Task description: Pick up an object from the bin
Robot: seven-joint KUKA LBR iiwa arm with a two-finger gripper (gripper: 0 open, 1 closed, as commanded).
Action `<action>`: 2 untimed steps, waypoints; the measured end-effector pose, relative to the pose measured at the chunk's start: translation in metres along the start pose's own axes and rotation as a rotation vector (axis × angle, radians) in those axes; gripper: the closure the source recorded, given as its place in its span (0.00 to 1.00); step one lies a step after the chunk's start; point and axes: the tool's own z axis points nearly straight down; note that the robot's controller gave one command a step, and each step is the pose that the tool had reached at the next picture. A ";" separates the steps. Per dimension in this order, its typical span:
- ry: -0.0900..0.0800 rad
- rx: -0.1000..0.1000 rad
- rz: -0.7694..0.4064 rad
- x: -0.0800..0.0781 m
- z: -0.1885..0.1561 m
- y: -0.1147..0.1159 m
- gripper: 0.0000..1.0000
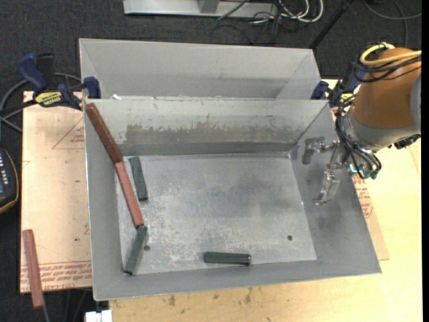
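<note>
My gripper (328, 182) hangs at the right side of the bin, above the sloping right wall, with no loose thing under it. The nearest thing is a short dark green bar (227, 258) lying flat at the bin's front edge, well to the left of and below the gripper. Two more dark green bars lie at the left: one (138, 178) near the left wall and one (135, 249) in the front left corner. Two reddish-brown bars lie end to end along the left wall.
The arm with its orange cover and cables comes in over the bin's right rim. A tiny dark speck (289, 237) sits on the floor at the right. The bin's middle floor is bare grey metal.
</note>
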 end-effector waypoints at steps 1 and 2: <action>-0.008 0.001 -0.004 -0.002 -0.004 0.001 1.00; -0.005 -0.002 0.117 0.012 0.003 0.051 1.00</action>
